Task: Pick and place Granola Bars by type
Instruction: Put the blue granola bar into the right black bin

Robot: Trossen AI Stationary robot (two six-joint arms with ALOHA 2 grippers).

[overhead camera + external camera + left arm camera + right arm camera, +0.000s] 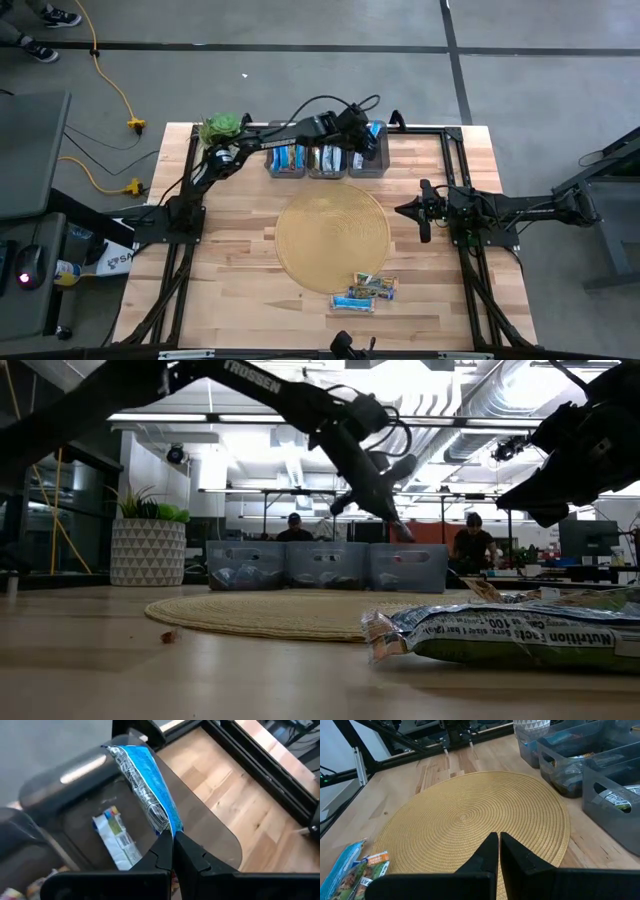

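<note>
My left gripper (368, 142) hangs over the rightmost of three dark grey bins (367, 163) at the table's far edge and is shut on a blue-and-white granola bar (145, 780). In the low view it (400, 530) is just above that bin (410, 567). Another wrapped bar (115, 837) lies flat on the bin's floor. Several more bars (365, 291) lie in a loose heap on the table near the front edge, beside the round woven mat (332, 235). My right gripper (424, 216) is shut and empty at the mat's right side. My left gripper pinches the blue-and-white bar by one crimped end of its wrapper (161, 822) between its two fingers. The bar sticks out past the fingertips, lengthwise along them. It is lifted clear, above the open bin (70, 770).
The left bin (285, 160) and middle bin (326, 160) hold bars. A potted plant (220, 127) stands at the far left corner. Black frame rails (455, 160) run along the table's sides. People sit in the room behind (475, 545).
</note>
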